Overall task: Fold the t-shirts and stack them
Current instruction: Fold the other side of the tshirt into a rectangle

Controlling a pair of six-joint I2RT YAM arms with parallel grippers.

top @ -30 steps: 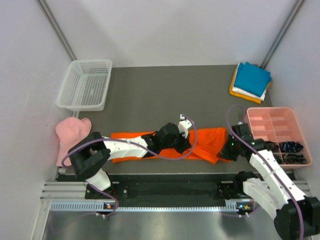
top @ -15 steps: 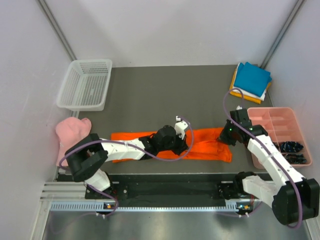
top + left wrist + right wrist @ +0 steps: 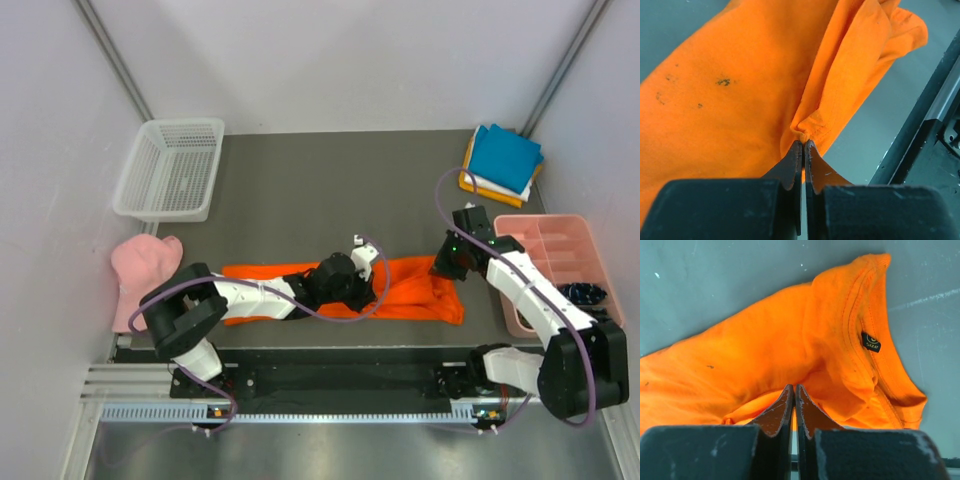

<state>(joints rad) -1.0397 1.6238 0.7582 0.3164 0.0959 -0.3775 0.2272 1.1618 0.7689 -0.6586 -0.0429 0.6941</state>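
Note:
The bright orange t-shirt point(image 3: 410, 292) lies as a long crumpled band along the table's front. My left gripper point(image 3: 368, 283) is over its middle, shut on a pinched fold of the orange fabric point(image 3: 805, 131). My right gripper point(image 3: 446, 268) is at the shirt's right end, by the collar and size label point(image 3: 870, 343), shut above the orange cloth point(image 3: 790, 340). The teal blue t-shirt point(image 3: 505, 157) tops a folded stack at the back right, with white and amber yellow edges showing beneath it.
A pink compartment tray point(image 3: 548, 232) stands right of the orange shirt, close to my right arm. A white mesh basket point(image 3: 172, 170) is at the back left. The pale pink cap point(image 3: 140, 268) lies at the left edge. A black rail point(image 3: 920, 145) runs along the front.
My right gripper has moved back over the shirt's right end. My left gripper has stayed near the shirt's middle, shifting slightly.

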